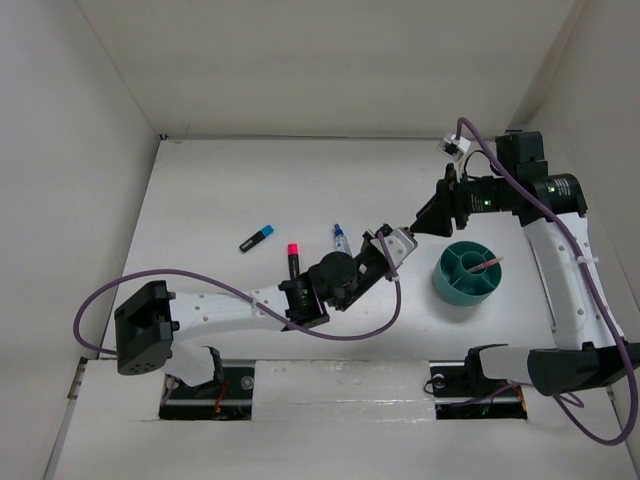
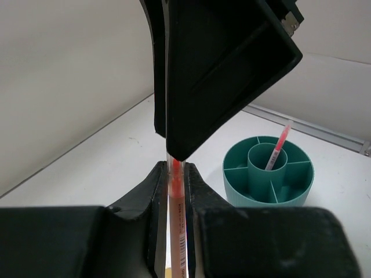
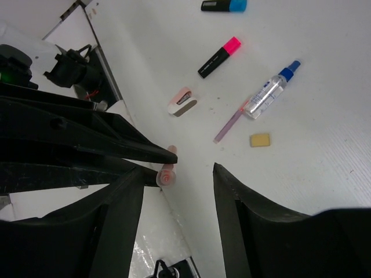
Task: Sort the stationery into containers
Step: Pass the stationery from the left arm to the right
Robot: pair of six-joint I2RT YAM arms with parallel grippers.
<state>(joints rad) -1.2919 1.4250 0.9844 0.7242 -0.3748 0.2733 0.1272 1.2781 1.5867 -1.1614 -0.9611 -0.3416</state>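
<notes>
My left gripper (image 2: pixel 175 169) is clenched on a thin pink-orange pen (image 2: pixel 177 223), holding it upright in the air near the round teal plastic organiser cup (image 2: pixel 255 200), off to the cup's left and not over it. My right gripper (image 3: pixel 179 169) hangs over the pen's top end with its jaws apart. The pen end sits between the fingers, closer to one, and I see no grip on it yet. Going only by how the two stand, I read this as a handover from left to right. For progress I count one item sorted: a second pink pen (image 2: pixel 277 152) leans in the cup's centre tube, and the outer compartments I can see look bare. Loose on the white table (image 3: pixel 324 116) lie a black highlighter with a blue cap (image 3: pixel 223 4), a black highlighter with a pink cap (image 3: pixel 219 56), a pinkish stapler (image 3: pixel 182 102), a clear blue-capped bottle (image 3: pixel 269 91), a third thin pen (image 3: pixel 230 124) just beside the bottle, and a tan eraser cube (image 3: pixel 259 139) — so most of the job is ahead.
</notes>
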